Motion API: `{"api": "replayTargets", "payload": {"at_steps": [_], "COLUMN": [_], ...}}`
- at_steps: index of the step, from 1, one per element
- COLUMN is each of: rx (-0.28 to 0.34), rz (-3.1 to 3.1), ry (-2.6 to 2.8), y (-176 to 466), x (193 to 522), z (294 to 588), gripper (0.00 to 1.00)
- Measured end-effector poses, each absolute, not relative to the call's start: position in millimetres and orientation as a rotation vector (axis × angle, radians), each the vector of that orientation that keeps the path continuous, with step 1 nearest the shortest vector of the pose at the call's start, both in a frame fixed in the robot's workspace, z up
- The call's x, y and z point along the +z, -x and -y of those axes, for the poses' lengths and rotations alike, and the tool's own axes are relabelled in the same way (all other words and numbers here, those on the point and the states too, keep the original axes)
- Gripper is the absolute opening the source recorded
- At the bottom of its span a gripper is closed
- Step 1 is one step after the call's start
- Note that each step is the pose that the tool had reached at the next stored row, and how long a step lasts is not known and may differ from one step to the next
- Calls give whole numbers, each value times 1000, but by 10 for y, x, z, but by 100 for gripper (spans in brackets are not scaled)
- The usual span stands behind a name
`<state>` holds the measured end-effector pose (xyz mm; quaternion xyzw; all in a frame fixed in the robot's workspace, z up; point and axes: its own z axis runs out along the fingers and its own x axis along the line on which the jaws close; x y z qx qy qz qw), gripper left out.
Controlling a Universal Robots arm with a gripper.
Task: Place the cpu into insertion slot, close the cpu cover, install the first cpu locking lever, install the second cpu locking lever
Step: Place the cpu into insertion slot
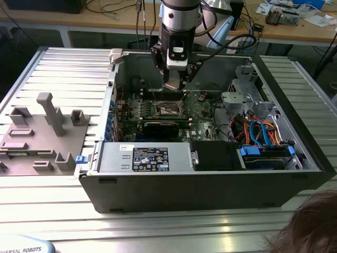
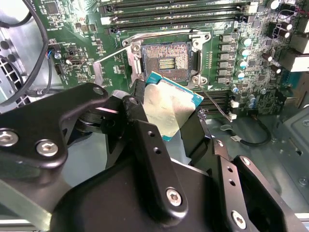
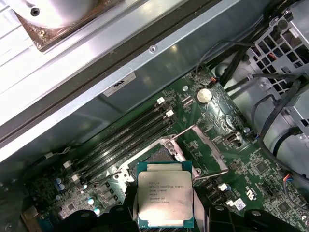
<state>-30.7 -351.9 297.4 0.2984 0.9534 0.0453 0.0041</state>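
One gripper [image 2: 163, 116]: held the cpu [image 3: 165, 200] by two edges.
Insertion slot [image 3: 159, 155]: partly hidden behind the cpu.

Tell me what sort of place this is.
Probably a robotics lab or test bench: an opened computer case sits on a slotted aluminium table, a robot arm holds the cpu over its motherboard, and cluttered wooden workbenches stand behind.

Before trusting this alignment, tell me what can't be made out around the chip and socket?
- First wrist view: the cpu covers part of the insertion slot.
- Both wrist views: the cpu's underside faces away.
- Exterior view: the cpu in the gripper and the slot's pins are too small.
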Motion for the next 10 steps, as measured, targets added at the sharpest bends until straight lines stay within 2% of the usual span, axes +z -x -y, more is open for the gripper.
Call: {"api": "replayTargets", "payload": {"at_steps": [10], "rx": [142], "rz": [-2982], "ry": [-952], "y": [307], "x": [2973], "z": [3519], "gripper": [54]}}
